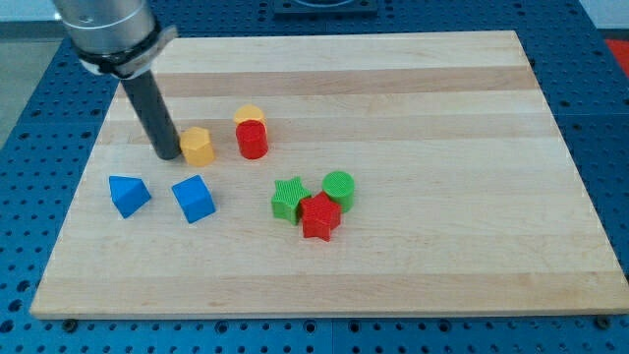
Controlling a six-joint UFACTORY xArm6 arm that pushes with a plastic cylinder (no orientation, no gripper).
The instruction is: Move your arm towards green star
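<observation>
Nothing to read here, honestly. No words, labels, brand marks or numbers show up on the wooden board (413, 88), on any of the coloured blocks, on the dark rod or on the blue surface (29, 118) around the board.

You see a pale wooden board (393, 88) made of glued strips, lying on a blue table (29, 108) with a grid of holes. Even light falls on it, with soft shadows only.
</observation>
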